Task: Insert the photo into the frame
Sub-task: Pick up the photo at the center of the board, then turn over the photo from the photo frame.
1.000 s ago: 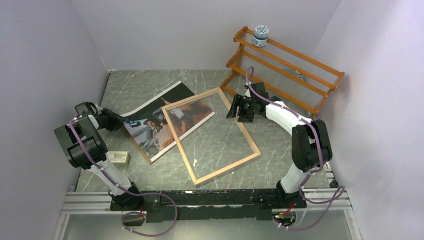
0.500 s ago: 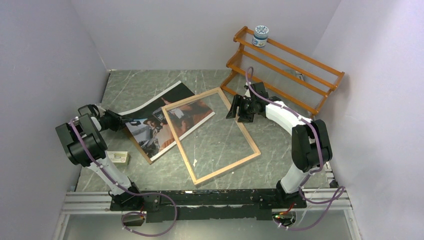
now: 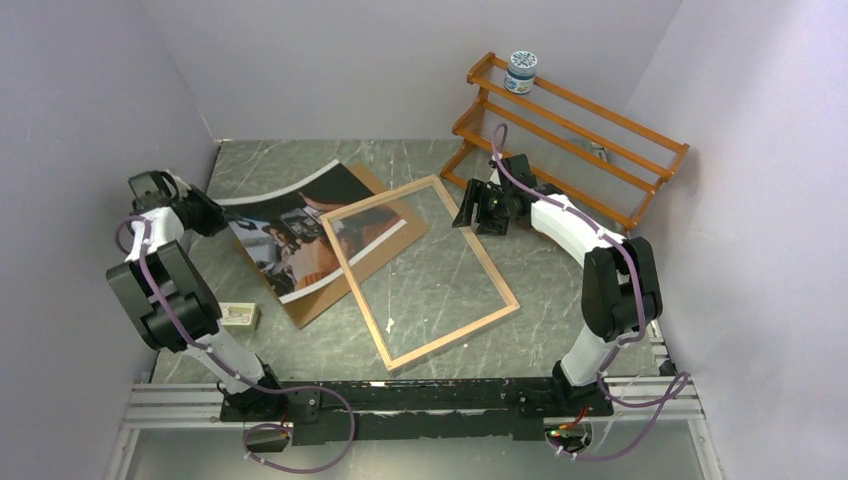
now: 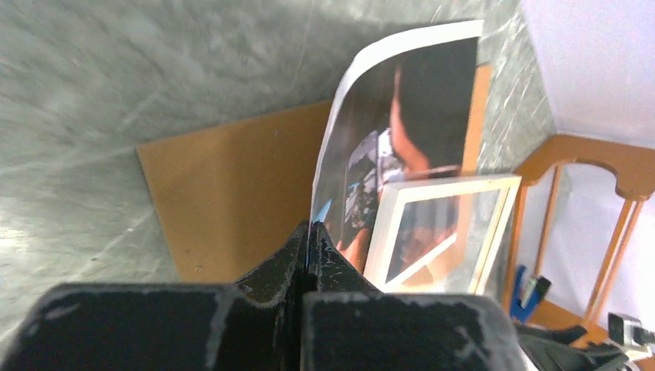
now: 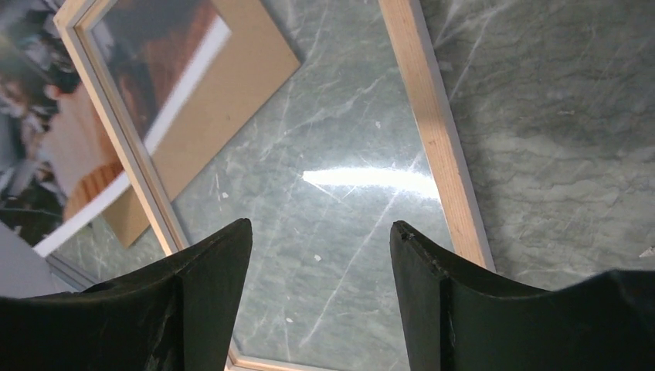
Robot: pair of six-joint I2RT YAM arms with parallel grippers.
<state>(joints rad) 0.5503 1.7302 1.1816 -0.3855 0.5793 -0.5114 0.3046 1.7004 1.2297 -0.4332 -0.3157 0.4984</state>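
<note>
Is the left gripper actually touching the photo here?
Touching. The left wrist view shows the left gripper pinched shut on the near edge of the photo, with no gap visible.

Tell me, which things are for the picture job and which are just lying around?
For the job: photo, pinched in the left gripper; brown board under the photo; frame; right gripper, open above it.
Just lying about: orange rack, jar on it, small box.

A lab test cell: plain lavender walls (image 3: 330, 60) boxing a marble-patterned table (image 3: 560, 290), aluminium mounting rail (image 3: 170, 400)
</note>
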